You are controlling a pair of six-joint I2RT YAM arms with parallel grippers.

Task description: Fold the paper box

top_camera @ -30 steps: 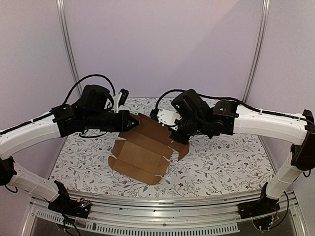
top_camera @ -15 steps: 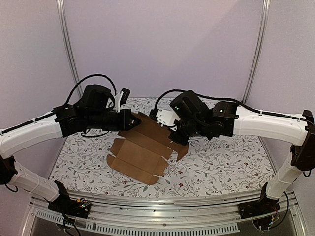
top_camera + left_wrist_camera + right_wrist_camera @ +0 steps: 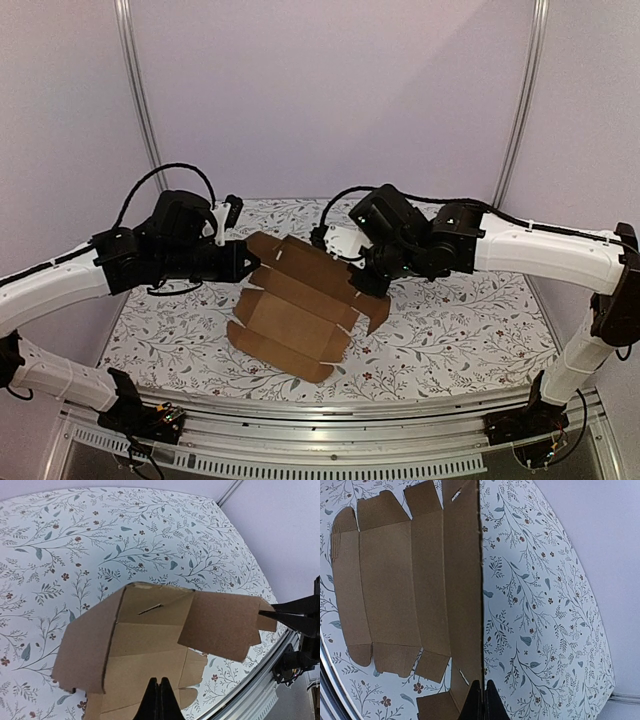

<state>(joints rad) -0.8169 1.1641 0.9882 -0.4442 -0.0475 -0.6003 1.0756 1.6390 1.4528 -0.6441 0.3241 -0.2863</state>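
Observation:
The paper box (image 3: 295, 305) is a flat brown die-cut sheet with flaps, held tilted above the table between both arms. My left gripper (image 3: 243, 259) is shut at the sheet's far left corner. In the left wrist view its fingertips (image 3: 160, 692) are closed on nothing in front of the cardboard (image 3: 150, 640), with one panel folded up on the left. My right gripper (image 3: 366, 282) is shut on the sheet's right edge. In the right wrist view the sheet (image 3: 395, 580) runs edge-on into the closed fingers (image 3: 481, 700). The right gripper also shows in the left wrist view (image 3: 290, 616), pinching a flap.
The table (image 3: 450, 330) wears a white cloth with a floral print. An aluminium rail (image 3: 330, 415) runs along the near edge. Two metal posts (image 3: 140, 100) stand at the back corners before plain purple walls.
My left gripper has drawn back to the left and a little lower, and the sheet has shifted slightly right. The right gripper has stayed nearly in place.

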